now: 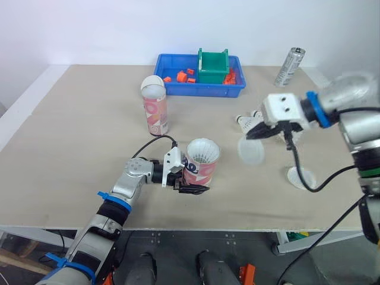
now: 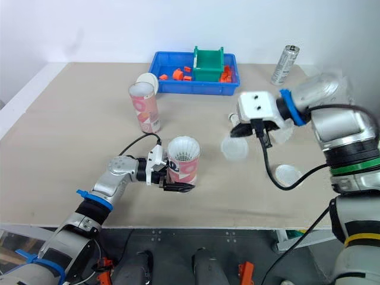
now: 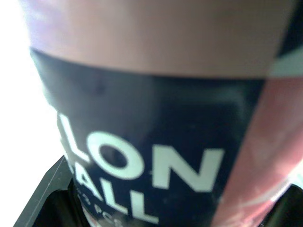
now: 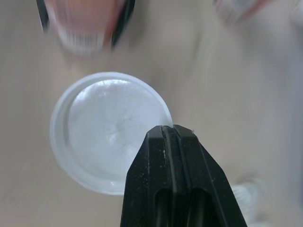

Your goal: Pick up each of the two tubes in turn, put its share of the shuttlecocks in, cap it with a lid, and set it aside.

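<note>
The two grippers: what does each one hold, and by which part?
The left gripper clasps the pink open cardboard tube around its lower wall. The right gripper pinches the clear round plastic lid by its rim.

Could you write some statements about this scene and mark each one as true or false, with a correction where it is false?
1. The left gripper is shut on a tube. True.
2. That tube is already capped. False: its top is open, and a white shuttlecock shows inside.
3. The right gripper pinches a clear lid by its rim. True.
4. The green box stands on the bare table. False: it sits in the blue tray.
</note>
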Motion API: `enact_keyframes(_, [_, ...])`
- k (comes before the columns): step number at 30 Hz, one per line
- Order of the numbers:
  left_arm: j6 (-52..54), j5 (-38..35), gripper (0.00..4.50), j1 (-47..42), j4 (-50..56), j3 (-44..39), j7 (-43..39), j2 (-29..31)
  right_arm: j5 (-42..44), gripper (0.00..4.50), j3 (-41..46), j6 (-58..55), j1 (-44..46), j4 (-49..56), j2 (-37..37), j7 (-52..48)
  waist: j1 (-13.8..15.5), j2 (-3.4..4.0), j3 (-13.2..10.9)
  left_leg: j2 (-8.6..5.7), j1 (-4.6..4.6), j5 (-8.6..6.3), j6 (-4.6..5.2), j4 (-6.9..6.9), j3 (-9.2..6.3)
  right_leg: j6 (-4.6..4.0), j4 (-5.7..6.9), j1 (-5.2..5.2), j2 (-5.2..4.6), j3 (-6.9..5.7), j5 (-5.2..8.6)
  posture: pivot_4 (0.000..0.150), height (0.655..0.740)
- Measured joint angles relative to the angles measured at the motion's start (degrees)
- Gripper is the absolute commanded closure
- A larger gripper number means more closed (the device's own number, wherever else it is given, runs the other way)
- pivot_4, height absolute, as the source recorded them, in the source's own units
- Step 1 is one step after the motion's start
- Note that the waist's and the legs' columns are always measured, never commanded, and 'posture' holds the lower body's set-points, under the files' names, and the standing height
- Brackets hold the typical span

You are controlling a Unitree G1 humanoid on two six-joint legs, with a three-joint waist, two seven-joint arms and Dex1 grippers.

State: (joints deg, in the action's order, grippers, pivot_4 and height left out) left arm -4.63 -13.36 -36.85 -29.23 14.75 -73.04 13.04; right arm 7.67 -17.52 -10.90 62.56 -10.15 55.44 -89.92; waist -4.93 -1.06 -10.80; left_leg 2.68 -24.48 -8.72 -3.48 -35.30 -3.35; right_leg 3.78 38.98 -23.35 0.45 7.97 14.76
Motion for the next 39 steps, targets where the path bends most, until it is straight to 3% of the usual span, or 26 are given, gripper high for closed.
enact_keyframes(7, [0.0, 0.3, 0.93, -1.0, -1.3, 0.1, -1.0, -0.3, 14.1, 4.39, -0.7, -10.5, 9.0, 9.0, -3.7, -0.1, 0.0, 0.07, 0.0, -0.01, -0.04, 0.00, 0.00, -0.01, 0.02, 0.00, -0.01, -0.07, -0.05, -0.04, 0.00, 0.150, 0.7367])
enact_keyframes(12, [0.0, 0.4, 0.93, -1.4, -1.7, 0.1, -1.5, -0.3, 10.4, 4.39, -7.2, -7.7, 10.4, 8.5, -9.7, -0.2, 0.0, 0.05, 0.0, 0.00, -0.14, -0.01, -0.02, -0.01, 0.03, 0.00, -0.04, -0.16, -0.05, -0.04, 0.00, 0.150, 0.7367])
enact_keyframes(16, [1.0, 0.5, 0.93, -2.1, -1.5, 0.3, -2.9, -0.2, 2.5, 4.39, -11.2, -1.1, 12.7, 2.3, -14.4, -0.2, 0.1, 0.05, 0.0, 0.00, -0.27, -0.01, -0.02, 0.01, 0.02, 0.05, -0.03, -0.28, -0.04, -0.07, -0.01, 0.150, 0.7367])
enact_keyframes(22, [1.5, 0.5, 0.93, -2.2, -0.9, 0.7, -3.7, 0.1, -2.9, 4.39, -12.1, 5.3, 14.3, -2.4, -15.7, -0.2, 0.2, 0.05, 0.0, 0.00, -0.29, -0.16, -0.17, 0.04, -0.04, 0.31, -0.03, -0.25, -0.02, -0.10, 0.04, 0.150, 0.7367])
enact_keyframes(32, [2.2, 0.5, 0.93, -2.1, -0.1, 0.7, -3.8, 1.0, 3.8, 4.39, -18.0, 6.7, 18.8, 0.5, -10.0, -0.2, 0.1, 0.05, 0.0, 0.02, -0.16, -0.20, -0.16, 0.15, -0.05, -0.02, -0.02, -0.21, -0.02, -0.10, 0.28, 0.150, 0.7367])
enact_keyframes(39, [2.2, 0.5, 0.93, -2.1, -0.1, 0.7, -3.8, 1.0, 4.3, 4.39, -18.4, 7.0, 19.1, 0.5, -12.0, -0.2, 0.1, 0.05, 0.0, 0.03, -0.15, -0.20, -0.16, 0.15, -0.06, 0.00, 0.00, -0.19, 0.00, -0.10, 0.26, 0.150, 0.7367])
